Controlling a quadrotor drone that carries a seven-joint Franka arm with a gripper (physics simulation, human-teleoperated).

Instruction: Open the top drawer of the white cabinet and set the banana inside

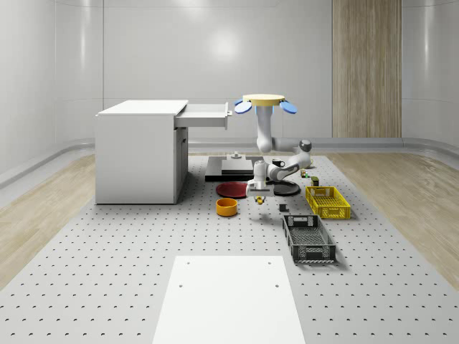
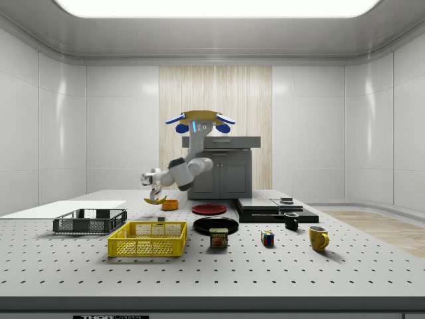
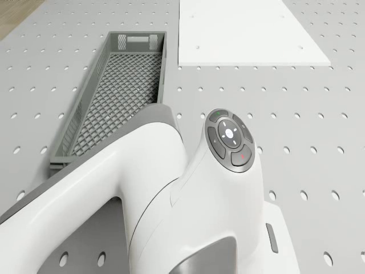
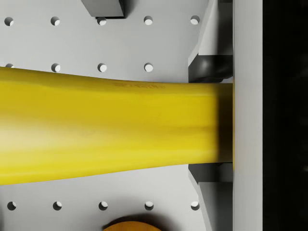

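The white cabinet (image 1: 136, 154) stands at the whole-scene view's left, and its top drawer (image 1: 206, 115) is pulled out. The drone (image 1: 263, 102) hovers just right of that drawer, above the table; it also shows in the side view (image 2: 199, 119). Its arm reaches down and forward. My gripper (image 1: 258, 193) is shut on the yellow banana (image 1: 258, 200), which hangs a little above the table (image 2: 155, 199). In the wrist view the banana (image 4: 106, 125) lies across the frame, and the fingers (image 4: 211, 67) clamp it at one end.
An orange bowl (image 1: 226, 207) sits just left of the gripper, with a dark red plate (image 1: 233, 189) and a black plate (image 1: 285, 190) behind. A yellow crate (image 1: 327, 201) and a grey crate (image 1: 308, 239) lie to the right. A white panel (image 1: 226, 301) covers the near table.
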